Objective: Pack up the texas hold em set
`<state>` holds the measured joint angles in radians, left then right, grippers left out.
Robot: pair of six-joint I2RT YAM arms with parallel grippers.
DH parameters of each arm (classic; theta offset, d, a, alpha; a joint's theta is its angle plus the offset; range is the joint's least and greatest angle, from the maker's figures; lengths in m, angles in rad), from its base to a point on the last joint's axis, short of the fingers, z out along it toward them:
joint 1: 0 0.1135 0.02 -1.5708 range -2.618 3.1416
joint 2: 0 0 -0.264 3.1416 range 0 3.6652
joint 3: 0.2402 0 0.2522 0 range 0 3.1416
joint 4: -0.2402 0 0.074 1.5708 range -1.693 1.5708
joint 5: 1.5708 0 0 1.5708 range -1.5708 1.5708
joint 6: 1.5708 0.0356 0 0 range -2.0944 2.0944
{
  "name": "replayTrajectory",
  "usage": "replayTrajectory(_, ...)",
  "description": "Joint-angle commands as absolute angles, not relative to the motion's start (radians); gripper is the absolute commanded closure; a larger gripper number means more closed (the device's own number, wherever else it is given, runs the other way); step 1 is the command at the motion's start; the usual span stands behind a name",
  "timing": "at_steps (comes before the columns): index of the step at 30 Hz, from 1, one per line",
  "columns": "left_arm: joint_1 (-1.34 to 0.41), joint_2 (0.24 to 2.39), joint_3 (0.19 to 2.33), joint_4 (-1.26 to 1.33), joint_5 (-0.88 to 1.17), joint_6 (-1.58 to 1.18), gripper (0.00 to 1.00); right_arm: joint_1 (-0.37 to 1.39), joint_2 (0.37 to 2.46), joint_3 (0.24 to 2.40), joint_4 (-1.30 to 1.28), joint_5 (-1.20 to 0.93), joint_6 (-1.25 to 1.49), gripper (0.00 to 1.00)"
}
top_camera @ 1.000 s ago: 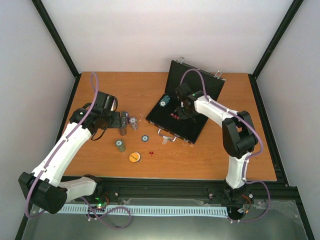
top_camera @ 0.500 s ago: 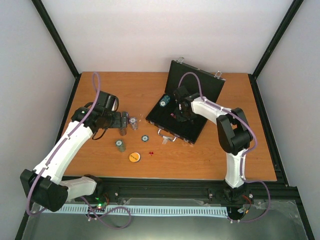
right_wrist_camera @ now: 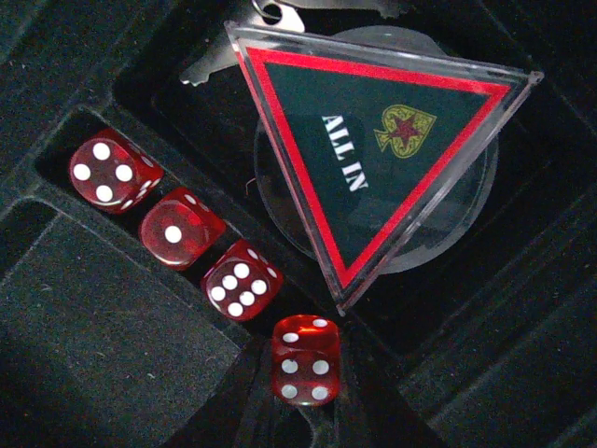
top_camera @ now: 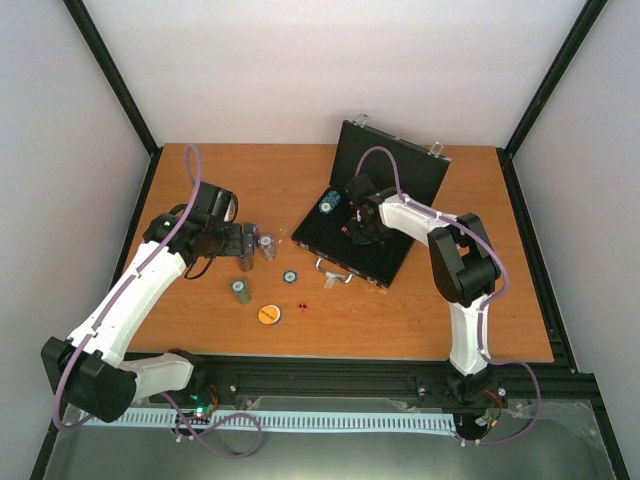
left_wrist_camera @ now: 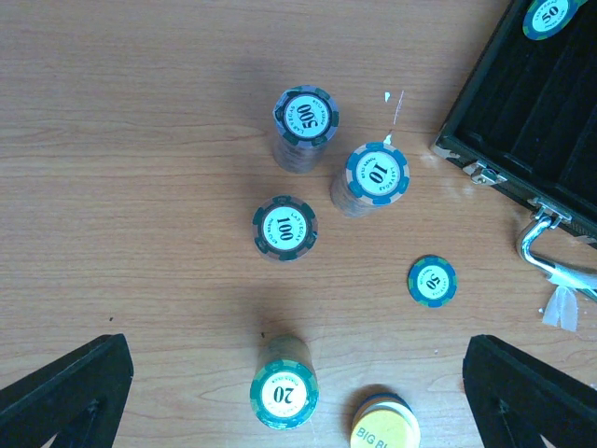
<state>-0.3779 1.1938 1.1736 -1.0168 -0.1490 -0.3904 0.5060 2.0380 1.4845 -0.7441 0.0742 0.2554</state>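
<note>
Left gripper point(left_wrist_camera: 291, 347) hangs spread above chip stacks point(left_wrist_camera: 284, 229) on the counter point(left_wrist_camera: 112, 140). Right gripper point(top_camera: 356, 224), inside the open case point(top_camera: 400, 172), seems to pinch a red die point(right_wrist_camera: 306, 359) beside the triangle point(right_wrist_camera: 373, 140).

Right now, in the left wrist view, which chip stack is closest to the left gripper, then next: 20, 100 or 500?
From the left gripper:
1. 20 stack, bottom centre.
2. 100 stack, mid-frame.
3. 500 stack, near the top.
</note>
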Motion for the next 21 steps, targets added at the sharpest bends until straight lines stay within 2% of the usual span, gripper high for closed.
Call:
replayTrajectory(1,-0.376,1.196,1.184,-1.001,-0.16,-0.385,0.0,0.503,2.079,1.504,-0.707,0.084,0.275,0.88)
replayTrajectory(5,-0.376,1.198,1.186,-0.999,-0.16,-0.384,0.0,0.503,2.057,1.502,-0.703,0.075,0.276,0.78)
replayTrajectory(11,-0.376,1.198,1.182,-0.993,-0.155,-0.384,0.0,0.504,2.004,1.502,-0.718,0.074,0.272,0.69)
replayTrajectory(21,-0.376,1.195,1.184,-0.989,-0.147,-0.382,0.0,0.503,1.929,1.505,-0.747,0.058,0.275,0.64)
